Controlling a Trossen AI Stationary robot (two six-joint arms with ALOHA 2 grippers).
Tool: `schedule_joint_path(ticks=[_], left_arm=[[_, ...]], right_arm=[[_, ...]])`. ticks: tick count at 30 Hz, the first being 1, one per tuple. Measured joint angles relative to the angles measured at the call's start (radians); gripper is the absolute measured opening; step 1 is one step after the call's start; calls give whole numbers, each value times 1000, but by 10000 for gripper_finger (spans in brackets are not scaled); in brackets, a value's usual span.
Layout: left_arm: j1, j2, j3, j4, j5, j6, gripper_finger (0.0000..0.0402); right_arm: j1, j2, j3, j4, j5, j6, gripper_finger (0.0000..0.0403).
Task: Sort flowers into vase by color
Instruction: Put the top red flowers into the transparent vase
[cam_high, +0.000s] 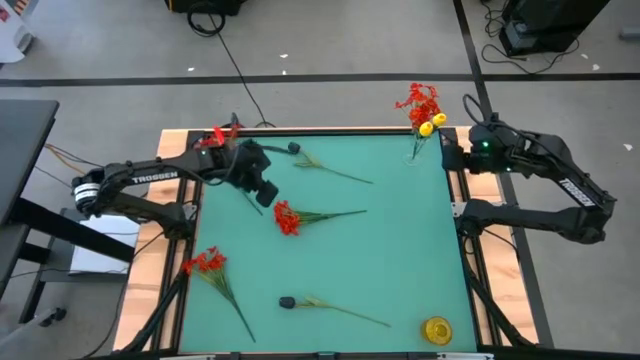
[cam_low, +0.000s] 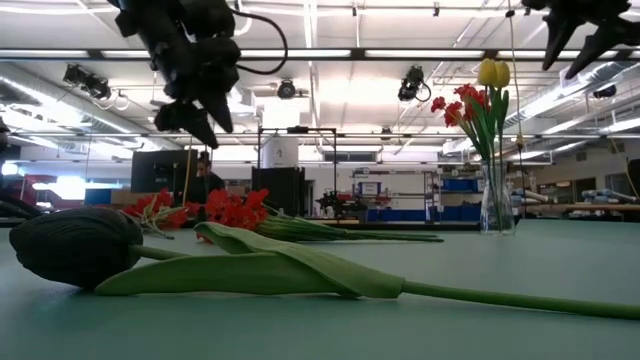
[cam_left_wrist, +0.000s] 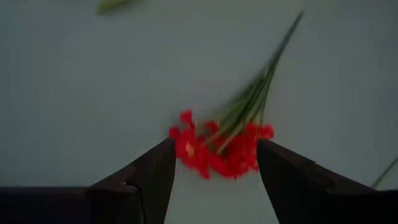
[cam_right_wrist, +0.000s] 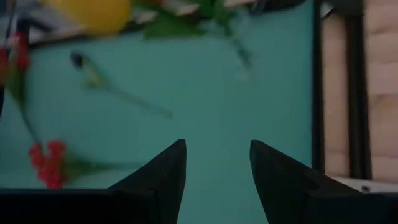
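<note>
Red flower lies flat on the green surface, stem pointing toward the right arm's side. Left gripper hovers above it, fingers apart, empty. Right gripper beside the vase, fingers apart.

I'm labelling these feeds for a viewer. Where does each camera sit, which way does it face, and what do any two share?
High: above the table, looking straight down; both arms, left hand and right hand show.
Low: at table height, looking level across; a dark flower up close, arms overhead.
Left wrist: on the left arm, facing down past its open fingers at a red flower.
Right wrist: on the right arm, facing the table past its open fingers.
High and low share the vase.
</note>
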Motion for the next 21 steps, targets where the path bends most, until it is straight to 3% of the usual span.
schedule_joint_path(ticks=[11, 21], left_arm=[[-209, 0, 0, -119, -137, -79, 228], [-355, 0, 0, -142, -209, -296, 198]], right_arm=[[107, -13, -49, 46, -216, 42, 185], [223, 47, -264, 399, -386, 63, 185]])
